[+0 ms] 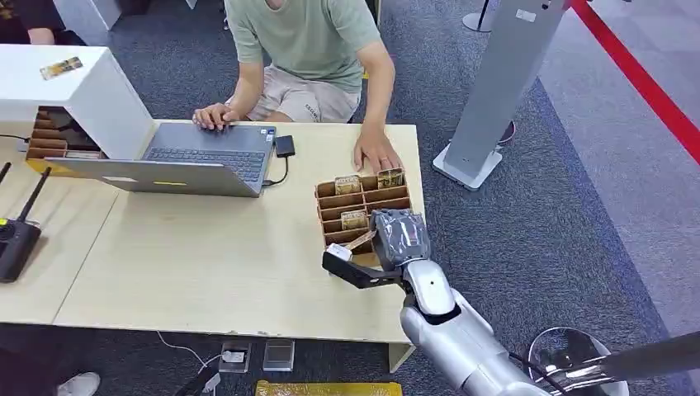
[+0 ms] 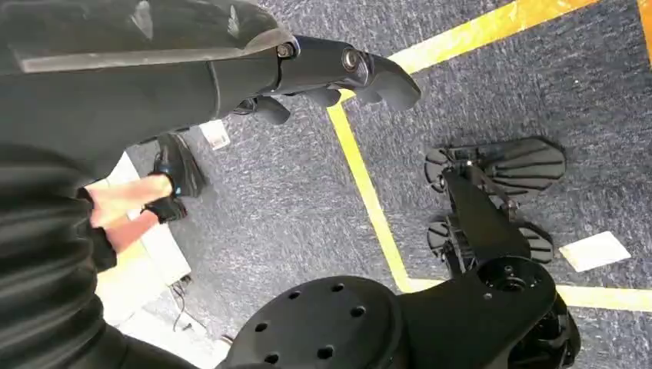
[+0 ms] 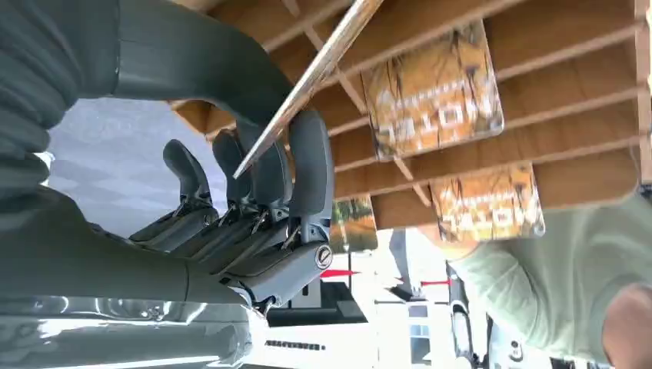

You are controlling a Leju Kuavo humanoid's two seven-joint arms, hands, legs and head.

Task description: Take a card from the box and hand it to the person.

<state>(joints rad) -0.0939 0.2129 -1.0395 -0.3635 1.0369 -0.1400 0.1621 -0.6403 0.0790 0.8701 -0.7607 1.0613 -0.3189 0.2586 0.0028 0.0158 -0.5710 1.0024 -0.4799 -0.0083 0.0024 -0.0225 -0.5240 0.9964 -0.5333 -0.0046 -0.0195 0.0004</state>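
**Right hand pinching a card at the box**

Currently a card [image 3: 307,81] is held edge-on between the thumb and fingers [image 3: 311,169] of the right hand [image 1: 388,243], tilted, its far end reaching in among the wooden dividers; in the head view it shows as a brown sliver [image 1: 360,240] at the near end of the box. Whether it touches a divider, can't tell. The box [image 1: 328,208] is a brown slotted cardboard tray on the right part of the light wood table [image 1: 206,264], near its right edge. More cards stand upright in it: two [image 1: 347,184] in the far row, one [image 1: 354,219] in a middle slot. The person's hand [image 1: 376,154] rests on the table touching the far end of the box; person in a green shirt [image 1: 305,33] sits opposite, other hand on an open laptop [image 1: 194,157]. A white box [image 1: 74,91] with another slotted tray beneath it sits at the far left; a black radio unit [image 1: 16,239] with antennas lies on the left table. Left hand [image 2: 338,73] hangs over grey carpet with yellow tape [image 2: 369,192], fingers loosely spread, holding nothing.
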